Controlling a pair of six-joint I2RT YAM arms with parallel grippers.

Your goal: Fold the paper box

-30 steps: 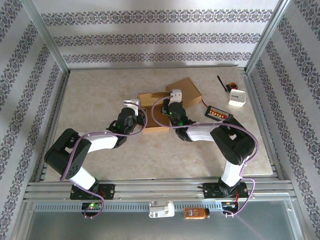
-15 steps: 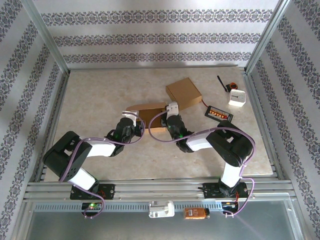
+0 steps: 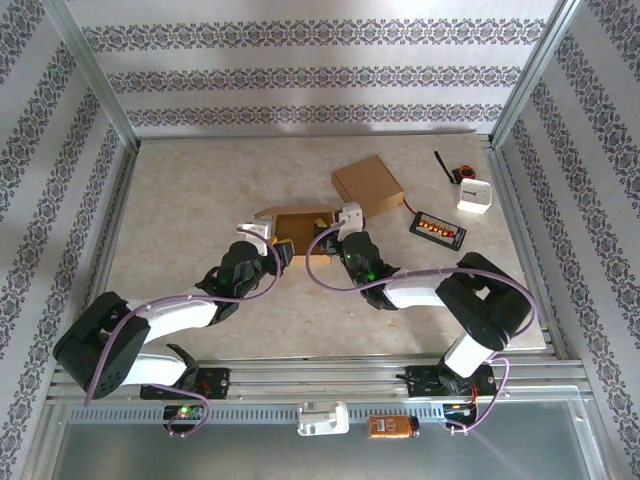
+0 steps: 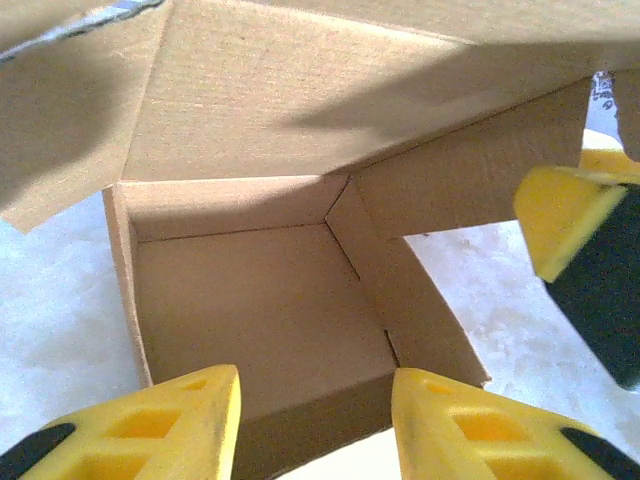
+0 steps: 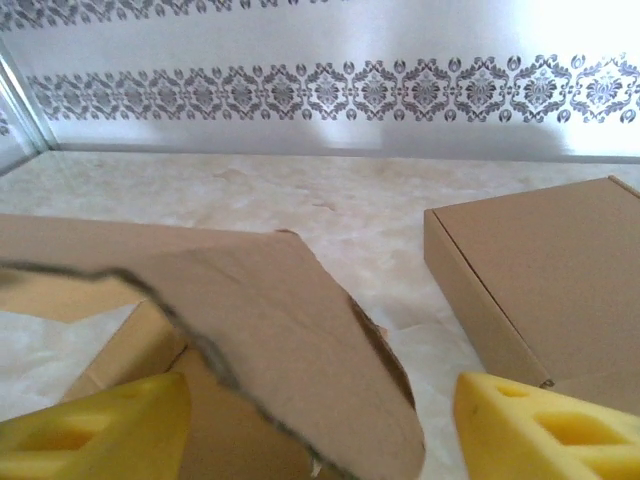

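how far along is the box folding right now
Done: the paper box has its base and walls standing, and a second box sits closed nearby. In hand: nothing is gripped. The left gripper is open at the front wall, and the right gripper is open either side of the raised lid. Left: bring the lid down and tuck it shut.

You see a beige marbled tabletop (image 3: 200,190) across the middle, white walls with grey ornamental bands (image 3: 300,75) above, silver aluminium frame posts (image 3: 98,80) at both upper corners, brightly lit.
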